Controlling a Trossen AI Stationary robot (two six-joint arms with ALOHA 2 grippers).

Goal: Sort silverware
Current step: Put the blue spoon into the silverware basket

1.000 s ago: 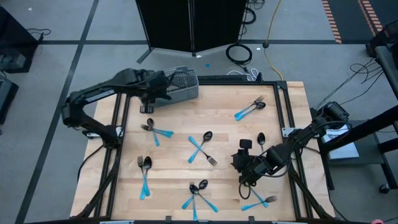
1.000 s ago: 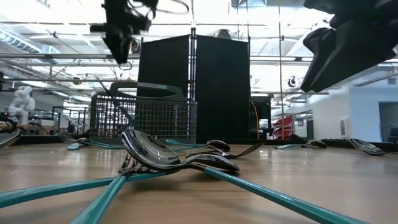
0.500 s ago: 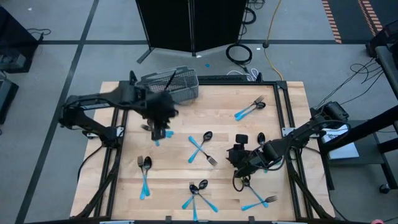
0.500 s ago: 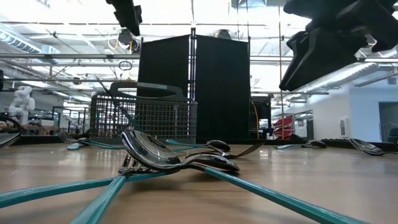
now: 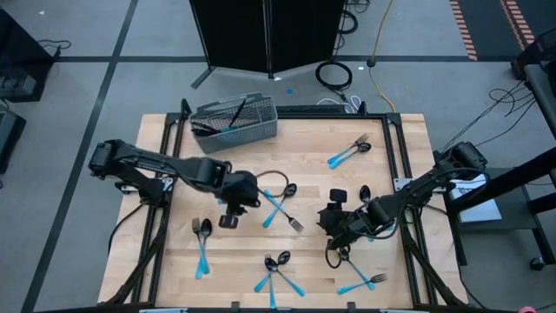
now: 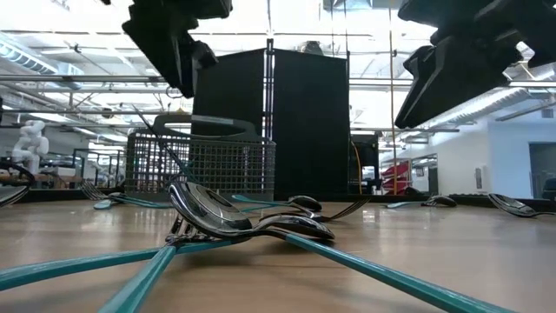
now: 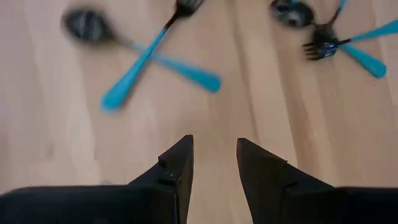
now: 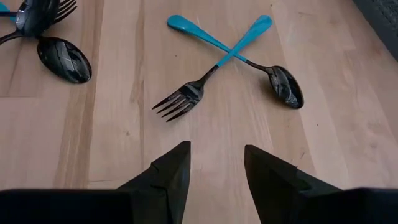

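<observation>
My left pincer (image 5: 228, 221) hung over the middle of the pale wooden desk (image 5: 313, 156), its two dark wedge-shaped fingers (image 7: 177, 165) apart with bare wood grain showing between them, grasping nothing. My right pincer (image 5: 330, 222) hovered over the right half of the desk, its fingers (image 8: 171, 171) likewise spread and empty.

The silverware lay scattered in small groups, each piece a slim glossy blue plastic handle ending in a dark, mirror-like metal head. Between my two pincers sat a crossed fork and spoon (image 5: 280, 207), the handles forming an X (the fork's four tines (image 8: 175, 102) pointed toward my right fingers, the spoon's oval bowl (image 8: 286, 86) lay off to the side). A fork and spoon pair (image 5: 202, 246) rested near the left edge, a cluster (image 5: 276, 271) sat at the front edge, another pair (image 5: 360, 280) at the front right, and a pair (image 5: 349, 151) lay toward the far right corner. A lone spoon (image 5: 364, 192) lay just beyond my right pincer.

At the far left of the desk stood the grey wire-mesh basket (image 5: 234, 123), rectangular, with a few dark pieces leaning inside it. From desk height, the rounded bowls of the front cluster (image 6: 217, 217) shone like polished chrome, their handles fanning toward the camera.
</observation>
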